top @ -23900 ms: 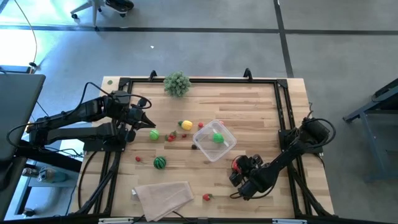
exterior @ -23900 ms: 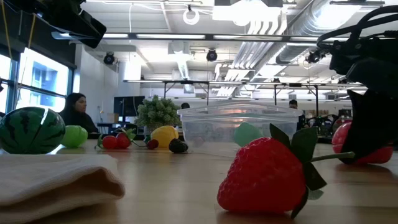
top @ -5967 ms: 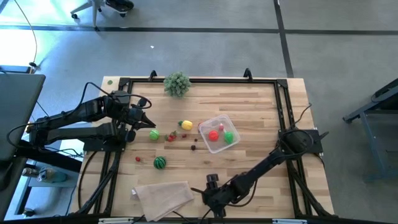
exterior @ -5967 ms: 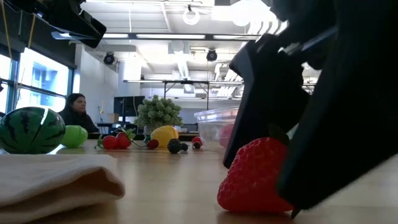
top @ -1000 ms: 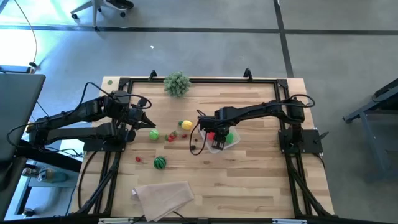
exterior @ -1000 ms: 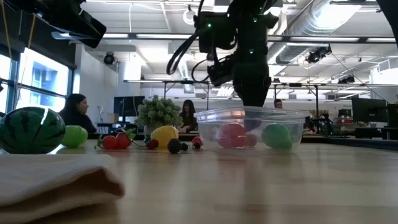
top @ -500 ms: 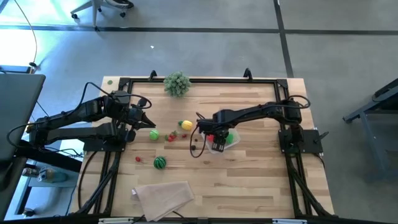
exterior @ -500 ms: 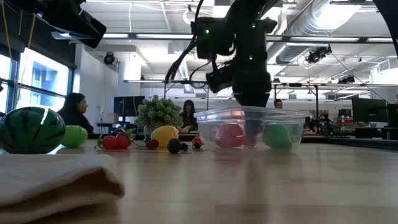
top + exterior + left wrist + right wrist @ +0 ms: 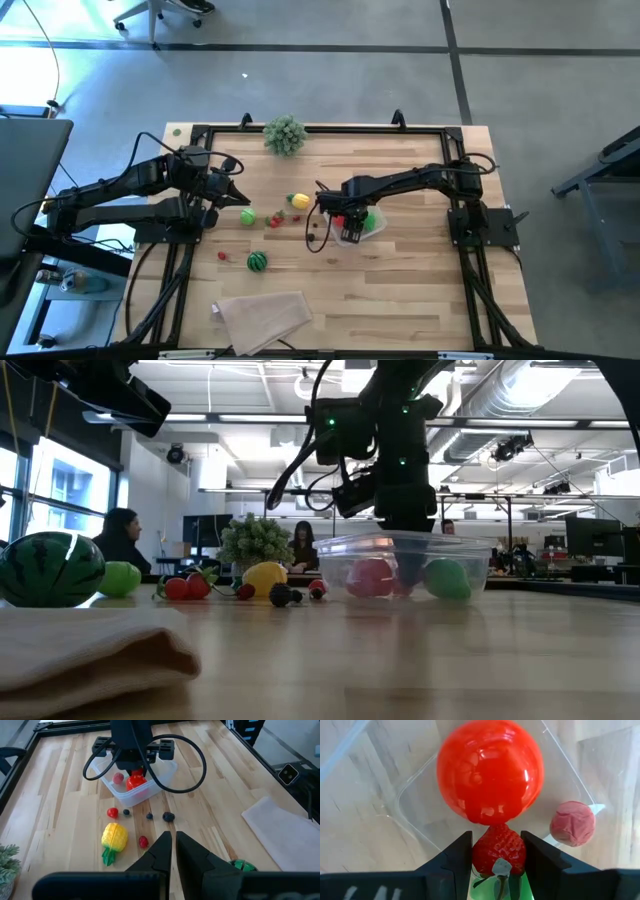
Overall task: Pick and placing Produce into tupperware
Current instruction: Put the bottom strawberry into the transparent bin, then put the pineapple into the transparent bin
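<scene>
The clear tupperware (image 9: pixel 365 228) stands mid-table and holds a big red ball (image 9: pixel 490 772), a pink ball (image 9: pixel 572 823) and a green piece (image 9: pixel 445 578). My right gripper (image 9: pixel 496 851) reaches down into it from above, shut on a red strawberry (image 9: pixel 498 851). Loose produce lies to the left of the tupperware: a yellow fruit (image 9: pixel 298 201), a green ball (image 9: pixel 247 216), the striped watermelon (image 9: pixel 257 261), and small red and dark berries (image 9: pixel 149 816). My left gripper (image 9: pixel 173 844) is shut and hangs over the table's left part. My right gripper pinches the strawberry by its two sides (image 9: pixel 479 851) between both fingers, the leafy green cap (image 9: pixel 500 869) toward the wrist. The fingers come from above, pointing down into the tupperware. The berry's tip is against the big red ball; whether it rests on the floor I cannot tell.
A folded beige cloth (image 9: pixel 262 315) lies at the near edge, left of centre. A bushy grey-green plant (image 9: pixel 285 133) stands at the far edge. A black frame (image 9: pixel 452 170) borders the table. A person (image 9: pixel 122 540) sits in the room beyond.
My right gripper has closed on the strawberry and carried it across into the tupperware. The left arm and the loose produce have stayed put.
</scene>
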